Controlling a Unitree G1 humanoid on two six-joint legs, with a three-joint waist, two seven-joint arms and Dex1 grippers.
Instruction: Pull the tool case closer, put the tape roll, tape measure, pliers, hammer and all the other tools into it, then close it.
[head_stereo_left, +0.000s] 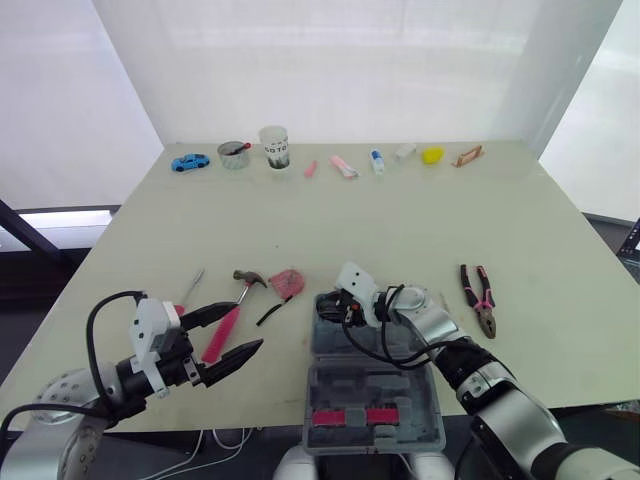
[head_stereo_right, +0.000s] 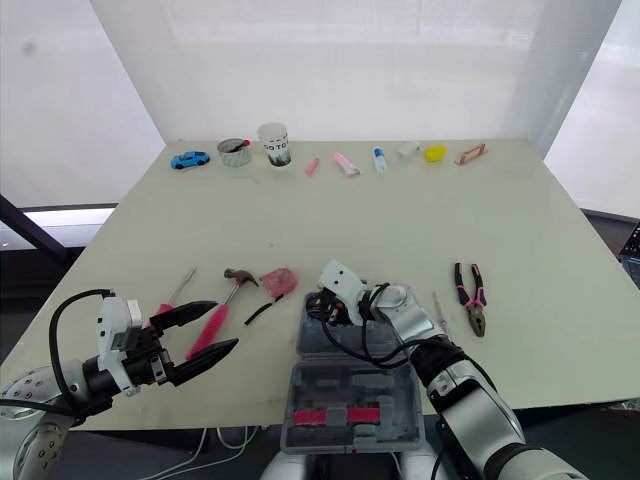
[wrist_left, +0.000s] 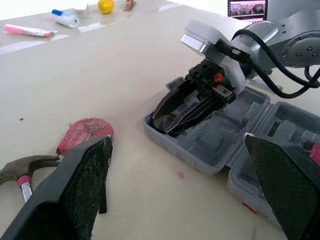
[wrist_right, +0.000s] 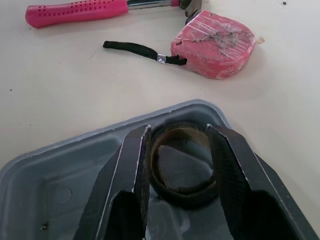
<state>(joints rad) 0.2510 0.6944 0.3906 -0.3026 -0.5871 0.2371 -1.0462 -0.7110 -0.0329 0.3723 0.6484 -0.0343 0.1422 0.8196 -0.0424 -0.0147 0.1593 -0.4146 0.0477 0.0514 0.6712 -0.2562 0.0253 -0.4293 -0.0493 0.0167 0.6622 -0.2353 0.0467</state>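
- left gripper (head_stereo_left: 248, 325) hovers low over the near left of the pale table (head_stereo_left: 400, 215); its two black fingers are spread wide, holding nothing
- thin red-handled screwdriver (head_stereo_left: 190, 290) and pink-handled steel hammer (head_stereo_left: 232, 315) lie on the table just by those fingers
- flat pink tape measure with a black strap (head_stereo_left: 286, 281) lies just beside the hammer's head
- grey plastic tool case (head_stereo_left: 375, 385) lies open at the near edge, in the middle
- right gripper (wrist_right: 178, 129) reaches into the case's far-left corner pocket; its fingers stand apart on either side of the dark tape roll (wrist_right: 180, 192), which lies in that pocket; whether they press it I cannot tell
- pink-and-black-handled pliers (head_stereo_left: 480, 300) lie on the table right of the case, apart from it
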